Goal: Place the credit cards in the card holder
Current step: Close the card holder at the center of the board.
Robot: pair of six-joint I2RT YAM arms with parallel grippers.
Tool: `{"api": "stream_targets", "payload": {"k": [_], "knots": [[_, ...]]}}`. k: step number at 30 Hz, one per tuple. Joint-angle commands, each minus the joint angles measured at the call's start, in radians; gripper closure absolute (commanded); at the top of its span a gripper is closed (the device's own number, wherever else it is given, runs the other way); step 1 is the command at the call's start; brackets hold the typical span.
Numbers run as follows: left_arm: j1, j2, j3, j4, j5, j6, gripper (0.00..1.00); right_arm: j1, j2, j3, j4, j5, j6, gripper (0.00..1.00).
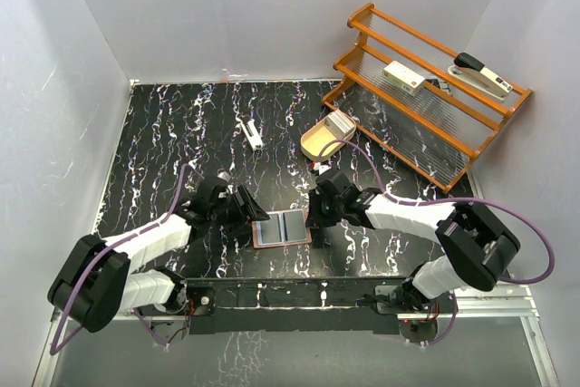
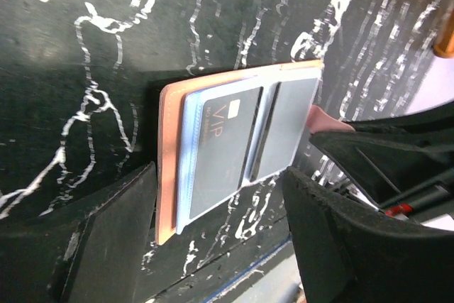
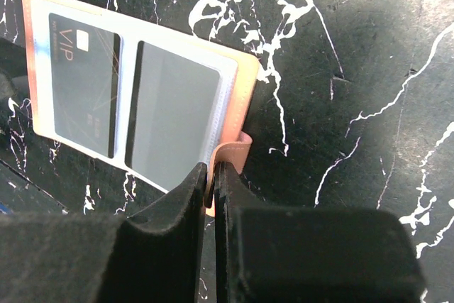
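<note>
Pinching the tab [image 3: 234, 154], your right gripper [image 3: 211, 173] pins the holder [image 3: 170, 104] open; your left gripper [image 2: 220, 207] stands spread, empty, beside the sleeved card [image 2: 223, 154].

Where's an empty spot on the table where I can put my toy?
Bare: the back-left table, between the left wall and the small white tool. Crowded: the middle, where the left pincer and right pincer flank the open card holder, and back right around the wooden tray and orange rack.

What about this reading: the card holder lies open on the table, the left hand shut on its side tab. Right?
No: it is the right hand that is shut on the side tab, as the right wrist view shows.
</note>
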Motion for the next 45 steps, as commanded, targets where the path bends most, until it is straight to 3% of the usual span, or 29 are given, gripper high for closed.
{"api": "stream_targets", "payload": {"k": [1, 8, 13, 19, 23, 32, 36, 45], "knots": [[0.002, -0.077, -0.034, 0.167, 0.142, -0.093, 0.32, 0.016, 0.008, -0.004, 0.064, 0.002, 0.010, 0.99], [-0.017, -0.125, -0.076, 0.394, 0.196, -0.208, 0.36, 0.028, 0.011, -0.008, 0.098, -0.002, 0.026, 0.99], [-0.069, -0.057, -0.056, 0.463, 0.195, -0.213, 0.41, 0.036, 0.033, 0.005, 0.114, -0.012, 0.027, 0.99], [-0.104, 0.063, -0.014, 0.489, 0.193, -0.167, 0.58, 0.035, 0.004, 0.018, 0.054, 0.063, 0.001, 0.98], [-0.112, 0.153, 0.026, 0.471, 0.203, -0.120, 0.65, 0.035, -0.035, 0.006, 0.034, 0.101, -0.005, 0.93], [-0.118, 0.267, 0.098, 0.357, 0.174, -0.021, 0.67, 0.034, -0.104, 0.002, -0.016, 0.150, 0.008, 0.80], [-0.118, 0.307, 0.117, 0.328, 0.170, -0.003, 0.73, 0.034, -0.138, -0.002, -0.029, 0.167, 0.018, 0.74], [-0.120, 0.371, 0.141, 0.258, 0.150, 0.025, 0.78, 0.022, -0.151, -0.051, 0.042, 0.121, 0.069, 0.61]]}}
